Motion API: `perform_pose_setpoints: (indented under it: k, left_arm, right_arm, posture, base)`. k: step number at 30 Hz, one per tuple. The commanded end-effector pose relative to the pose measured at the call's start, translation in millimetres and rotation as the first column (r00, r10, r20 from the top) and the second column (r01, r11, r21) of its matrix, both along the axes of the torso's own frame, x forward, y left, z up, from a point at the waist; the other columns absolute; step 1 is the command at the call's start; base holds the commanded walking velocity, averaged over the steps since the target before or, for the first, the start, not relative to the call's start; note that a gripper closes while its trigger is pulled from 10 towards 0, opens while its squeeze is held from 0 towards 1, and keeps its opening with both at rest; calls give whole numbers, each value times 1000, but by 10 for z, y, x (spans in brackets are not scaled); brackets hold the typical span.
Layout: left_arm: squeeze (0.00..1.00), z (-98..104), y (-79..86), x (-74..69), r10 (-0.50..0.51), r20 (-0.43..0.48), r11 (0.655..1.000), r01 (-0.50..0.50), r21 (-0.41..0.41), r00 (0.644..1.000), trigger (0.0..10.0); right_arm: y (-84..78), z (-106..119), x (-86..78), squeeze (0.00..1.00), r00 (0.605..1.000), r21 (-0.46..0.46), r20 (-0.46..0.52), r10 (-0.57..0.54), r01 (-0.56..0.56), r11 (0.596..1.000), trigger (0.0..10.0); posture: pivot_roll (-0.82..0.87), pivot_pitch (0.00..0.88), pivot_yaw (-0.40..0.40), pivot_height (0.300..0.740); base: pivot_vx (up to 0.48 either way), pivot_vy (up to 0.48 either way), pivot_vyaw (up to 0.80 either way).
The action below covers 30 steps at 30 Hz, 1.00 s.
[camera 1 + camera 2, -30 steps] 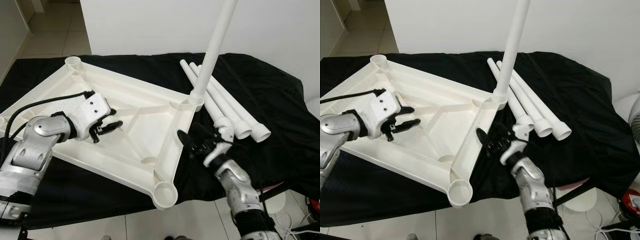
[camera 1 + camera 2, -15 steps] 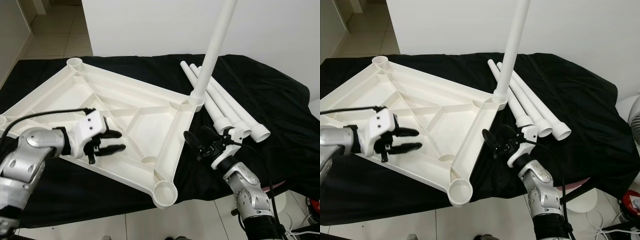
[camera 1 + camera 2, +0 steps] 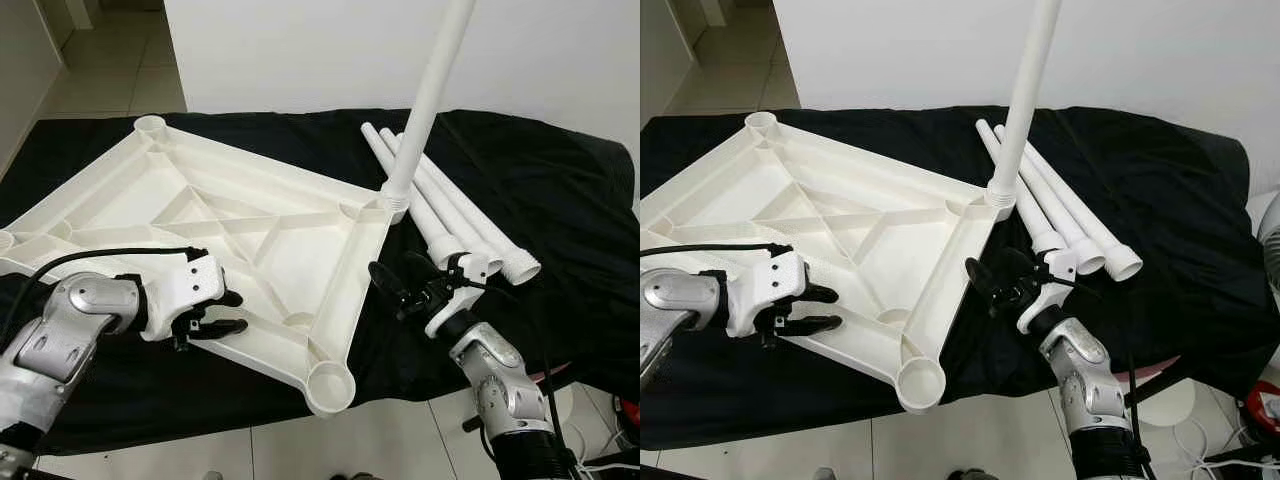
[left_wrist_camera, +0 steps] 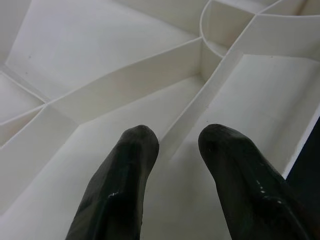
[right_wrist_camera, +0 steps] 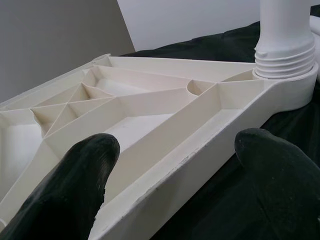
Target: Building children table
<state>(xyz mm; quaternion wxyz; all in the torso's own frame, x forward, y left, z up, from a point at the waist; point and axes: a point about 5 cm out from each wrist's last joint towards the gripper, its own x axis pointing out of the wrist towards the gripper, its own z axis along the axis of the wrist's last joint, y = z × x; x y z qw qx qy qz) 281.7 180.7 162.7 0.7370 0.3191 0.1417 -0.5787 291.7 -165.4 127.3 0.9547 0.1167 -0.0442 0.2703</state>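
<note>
Head camera: the white tabletop (image 3: 250, 230) lies upside down on a black cloth (image 3: 560, 200), one leg (image 3: 425, 100) standing in its far corner socket and three spare legs (image 3: 465, 225) just beside it. Left gripper (image 3: 222, 313) hovers spread over the near edge.

Left wrist: fingers (image 4: 120, 185) apart above a rib.

Right wrist: right gripper (image 5: 177, 180) wide open, facing the tabletop's side.

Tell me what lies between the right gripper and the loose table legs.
Only bare black cloth, seen in the left eye view: the right gripper hangs open just short of the three loose legs.
</note>
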Motion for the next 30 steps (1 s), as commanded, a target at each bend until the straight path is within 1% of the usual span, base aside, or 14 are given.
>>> perform_pose_setpoints:
  k: [1,5,11,13,15,17,18,19,20,21,22,25,26,30]
  left_arm:
    - [0,-66,-22,11,19,-4,1000,-19,20,1000,10000]
    - [0,-24,-58,85,31,47,999,-32,13,998,10000]
    - [0,-33,-72,132,36,62,999,-37,20,997,10000]
    - [0,-49,-85,150,29,79,999,-32,40,996,10000]
    - [0,-91,-98,179,16,101,995,-25,92,995,10000]
    - [0,-112,-104,191,11,98,993,-22,114,995,10000]
    - [161,-127,-111,197,8,88,992,-19,127,996,10000]
    - [161,-127,-111,197,8,88,992,-19,127,996,10000]
    - [965,-143,-120,204,2,79,989,-14,145,997,10000]
    - [965,-143,-120,204,2,79,989,-14,145,997,10000]
    - [1000,-157,-133,206,-10,78,986,-3,166,997,10000]
    - [1000,-170,-155,211,-25,91,983,8,186,996,10000]
    - [0,-188,-174,209,-42,91,980,23,200,995,10000]
    - [0,-203,-214,214,-65,91,977,44,208,994,10000]
  right_arm:
    - [-29,-23,-22,0,1000,3,-12,-10,10,1000,10000]
    - [-29,-13,-24,0,1000,5,-14,-11,11,1000,10000]
    - [-34,-9,-16,0,1000,2,-13,-15,15,1000,10000]
    - [-38,-5,-15,0,1000,2,-12,-15,15,1000,10000]
    - [-48,-1,-15,0,1000,-4,-9,-20,20,1000,10000]
    - [-51,2,-14,0,1000,-4,-9,-21,21,1000,10000]
    - [-53,5,-13,0,1000,-4,-8,-22,22,1000,10000]
    - [-53,5,-13,0,1000,-4,-8,-22,22,1000,10000]
    - [-55,6,-13,0,1000,-5,-8,-23,22,1000,10000]
    - [-55,6,-13,0,1000,-5,-8,-23,22,1000,10000]
    - [-57,5,-12,0,1000,-7,-8,-24,24,1000,10000]
    - [-58,4,-14,0,1000,-8,-9,-26,26,1000,10000]
    - [-58,1,-17,0,1000,-9,-9,-27,27,1000,10000]
    - [-60,-3,-20,0,999,-11,-10,-33,33,999,10000]
  posture:
    - [66,47,-42,740]
    - [61,42,-39,740]
    - [58,39,-37,740]
    - [57,40,-38,740]
    - [57,40,-38,740]
    - [57,40,-38,740]
    - [57,40,-38,740]
    - [57,40,-38,740]
    - [57,40,-38,740]
    - [57,40,-38,740]
    - [53,40,-36,740]
    - [52,41,-33,740]
    - [51,41,-33,740]
    - [50,45,-30,740]
  base:
    - [0,0,0]
    - [0,0,0]
    - [0,0,0]
    - [0,0,0]
    - [0,0,0]
    - [0,0,0]
    - [0,0,0]
    - [0,0,0]
    - [0,0,0]
    - [0,0,0]
    - [0,0,0]
    - [0,0,0]
    - [0,0,0]
    - [0,0,0]
